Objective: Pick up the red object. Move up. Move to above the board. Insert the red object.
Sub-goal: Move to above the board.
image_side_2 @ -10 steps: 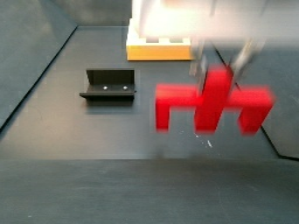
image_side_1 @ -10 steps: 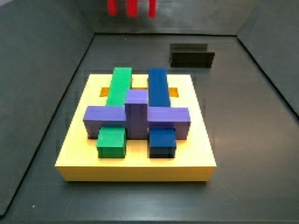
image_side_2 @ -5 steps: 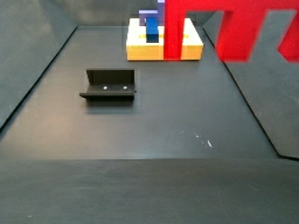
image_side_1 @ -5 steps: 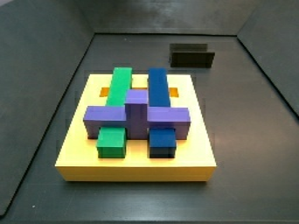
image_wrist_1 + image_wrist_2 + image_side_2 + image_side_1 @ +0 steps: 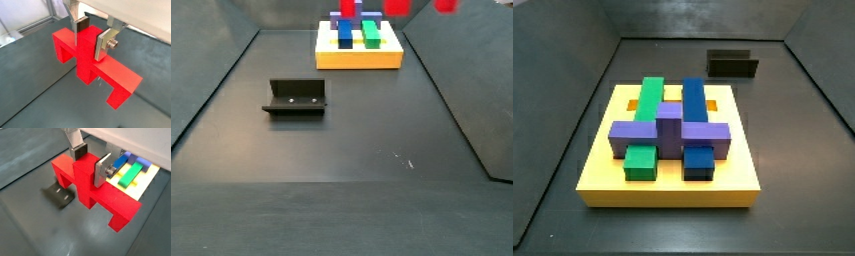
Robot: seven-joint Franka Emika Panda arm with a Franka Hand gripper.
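Dark floor is dropping away: the gripper (image 5: 92,36) is gripping the red object (image 5: 93,64) by its stem, now higher, only its legs showing in a side view, near the board (image 5: 358,58).

Nothing readable from my end. No text, labels, brand marks or numbers on the red object (image 5: 90,60), the board (image 5: 667,185), the fixture (image 5: 295,97) or the gripper (image 5: 91,34) clamped on the stem.

red object (image 5: 93,62): clamped by stem in tool (image 5: 92,36), airborne | board (image 5: 607,170): yellow, flat on floor
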